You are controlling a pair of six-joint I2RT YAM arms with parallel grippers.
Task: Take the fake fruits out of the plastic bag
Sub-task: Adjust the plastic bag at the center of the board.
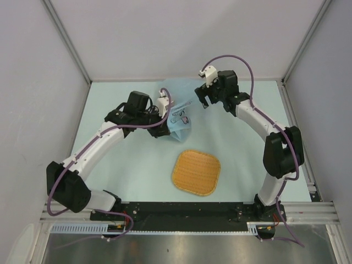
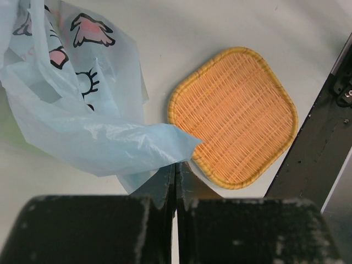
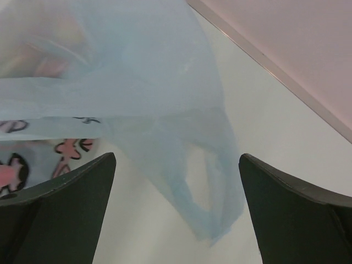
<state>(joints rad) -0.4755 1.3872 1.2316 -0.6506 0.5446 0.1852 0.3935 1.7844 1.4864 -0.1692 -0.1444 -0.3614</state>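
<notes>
The left pincer (image 2: 175,177) is clenched on a fold of the plastic bag (image 1: 179,114), far-centre on the table (image 1: 126,165). The right pincer (image 3: 176,162) gapes, released, around its handle loop. No fruit is out; next, probably grip that loop and spread the mouth.

Bright, even indoor light across three camera views, with soft shadows.
The overhead view is sharp; faint shadows lie on the pale table (image 1: 137,165). In the left wrist view the woven tray (image 2: 236,115) is crisp. In the right wrist view the plastic bag (image 3: 137,82), very close, is blurred and hazy.
</notes>
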